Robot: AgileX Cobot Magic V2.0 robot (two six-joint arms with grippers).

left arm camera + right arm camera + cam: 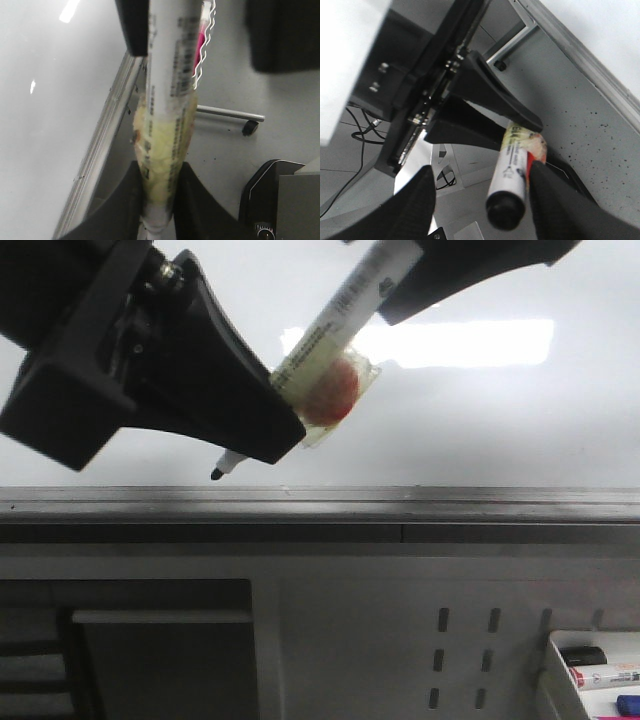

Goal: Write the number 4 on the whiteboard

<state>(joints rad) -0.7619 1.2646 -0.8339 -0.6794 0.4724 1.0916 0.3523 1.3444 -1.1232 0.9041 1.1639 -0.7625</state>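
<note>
The whiteboard [470,430] fills the upper front view, glossy white with a bright reflected light and a grey bottom rail [320,502]. No number 4 shows on the part of it in view. My left gripper [285,430] [161,170] is shut on a white marker [340,315] [170,75] wrapped in yellowish tape. The marker's black tip [217,473] points down-left, just above the rail. My right gripper [405,300] [482,172] is open around the marker's capped back end [506,212], which lies close to one finger.
A small white tray [552,680] with several markers sits at the lower right, under the rail. A grey perforated panel [400,640] runs below the board. The left wrist view shows the board [40,125] and, on the floor, a metal leg with a caster [248,127].
</note>
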